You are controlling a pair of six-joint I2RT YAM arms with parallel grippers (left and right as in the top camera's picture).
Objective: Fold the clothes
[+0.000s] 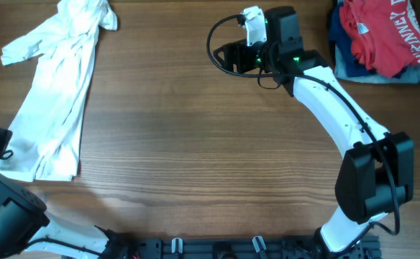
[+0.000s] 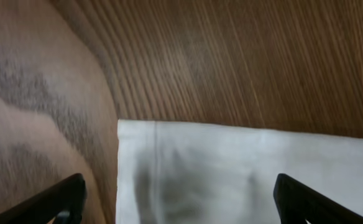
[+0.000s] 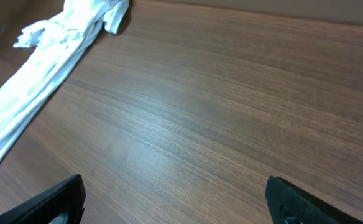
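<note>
White T-shirt point(image 1: 52, 93) lies in a long strip on the brown wood-grain counter point(image 1: 195, 144), its hem under the wide-open, empty left pincer point(image 2: 181, 199); right pincer point(image 3: 175, 199), likewise gaping and empty, hovers well apart.

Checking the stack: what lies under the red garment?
Under the red garment, blue folded garments show at the edges, resting on the table. How many is hidden.
</note>
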